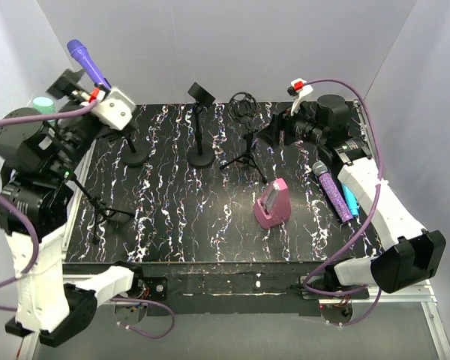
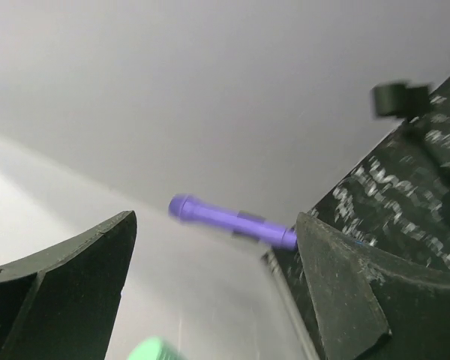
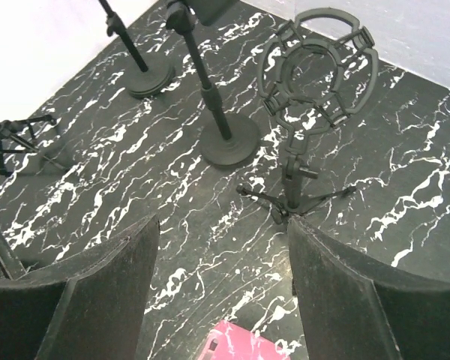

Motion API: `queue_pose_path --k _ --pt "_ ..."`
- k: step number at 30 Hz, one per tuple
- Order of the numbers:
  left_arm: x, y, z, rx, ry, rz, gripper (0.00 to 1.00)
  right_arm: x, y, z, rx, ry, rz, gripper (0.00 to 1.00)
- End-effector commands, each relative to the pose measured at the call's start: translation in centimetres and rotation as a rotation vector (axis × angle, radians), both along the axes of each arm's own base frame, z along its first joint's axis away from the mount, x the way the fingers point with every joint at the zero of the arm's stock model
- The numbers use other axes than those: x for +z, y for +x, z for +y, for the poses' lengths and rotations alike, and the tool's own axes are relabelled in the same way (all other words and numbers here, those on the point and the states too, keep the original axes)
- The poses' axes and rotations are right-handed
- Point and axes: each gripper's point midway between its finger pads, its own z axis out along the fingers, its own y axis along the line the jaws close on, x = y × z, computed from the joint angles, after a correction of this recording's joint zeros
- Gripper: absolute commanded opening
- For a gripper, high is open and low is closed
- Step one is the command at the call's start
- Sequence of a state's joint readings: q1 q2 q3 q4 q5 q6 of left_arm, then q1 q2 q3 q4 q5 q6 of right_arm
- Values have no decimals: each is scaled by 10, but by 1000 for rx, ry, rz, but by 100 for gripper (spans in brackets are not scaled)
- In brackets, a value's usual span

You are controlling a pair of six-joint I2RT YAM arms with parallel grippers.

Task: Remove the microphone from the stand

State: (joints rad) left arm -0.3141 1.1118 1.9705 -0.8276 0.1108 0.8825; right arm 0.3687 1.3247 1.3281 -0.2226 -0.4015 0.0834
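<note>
White walls box in a black marbled table (image 1: 210, 225). At its far-left corner the left gripper (image 2: 214, 219) hangs raised, jaws spread and empty, far nearer the task than the right gripper (image 3: 221, 292), also open, at the far right. There the stand (image 1: 135, 157) holds the purple mic (image 2: 229, 220) tilted up-left. Left wrist view shows it just ahead, crosswise between the jaws, untouched; the top and right wrist views show the stand's base.

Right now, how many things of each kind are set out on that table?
Stands: 4 (left round-based stand, middle round-based stand, ring-topped tripod, left-edge tripod)
Microphones: 3 (purple microphone, glittery microphone, blue microphone)
Pink box: 1
Half-hidden green thing: 1
Total: 9
</note>
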Motion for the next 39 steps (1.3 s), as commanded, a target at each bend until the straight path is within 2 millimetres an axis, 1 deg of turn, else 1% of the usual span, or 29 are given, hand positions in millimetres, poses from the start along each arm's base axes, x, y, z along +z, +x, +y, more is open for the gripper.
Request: queue_pose_path --k 1,2,3,5,6,7,8,9,11,13,15,17,19,20,21,22,26,28,32,36,39 --pt "-10 -22 61 244 -58 -3 88 37 -8 9 55 85 -81 75" --pt "-17 -25 69 273 -88 2 90 38 -9 9 59 81 -83 75" --pt "-20 -31 84 344 -148 -10 91 43 -10 9 61 81 -93 75" --pt "-26 -38 105 440 -259 -30 91 48 -13 10 85 65 -118 75" --pt "-28 -42 118 502 -331 -53 91 47 -15 10 104 41 -132 75" --pt "-32 -46 127 547 -365 -81 91 44 -17 10 125 11 -145 75" --pt "-38 -47 134 582 -379 -100 91 43 -19 7 136 -22 -159 74" --pt "-37 -49 140 612 -400 -140 91 41 -19 4 130 -47 -148 74" --pt "-38 -48 150 661 -412 -178 92 40 -24 1 148 -92 -132 74" --pt "-49 -41 159 713 -415 -164 93 39 -27 0 173 -124 -145 74" --pt "-61 -33 170 784 -425 -143 95 38 -25 -2 167 -142 -136 74" --pt "-72 -24 174 809 -425 -128 95 35 -25 0 176 -163 -109 74" --pt "-84 -14 167 767 -411 -99 95 29 -28 6 213 -184 -101 73" --pt "-94 -7 162 739 -399 -77 95 28 -28 8 222 -190 -107 73" --pt "-98 -3 161 732 -404 -75 94 28 -28 10 227 -198 -111 73" --pt "-100 1 161 729 -409 -78 93 28 -26 14 231 -206 -117 73" --pt "-106 17 164 743 -437 -66 91 30 -33 24 260 -228 -147 73" --pt "-103 20 169 768 -447 -96 89 25 -37 27 272 -235 -143 73" --pt "-109 23 177 819 -458 -96 85 19 -47 30 296 -235 -144 73" --pt "-116 18 189 894 -482 -109 82 17 -50 30 293 -237 -147 73" --pt "-117 9 200 969 -479 -143 79 18 -51 30 291 -237 -152 73"
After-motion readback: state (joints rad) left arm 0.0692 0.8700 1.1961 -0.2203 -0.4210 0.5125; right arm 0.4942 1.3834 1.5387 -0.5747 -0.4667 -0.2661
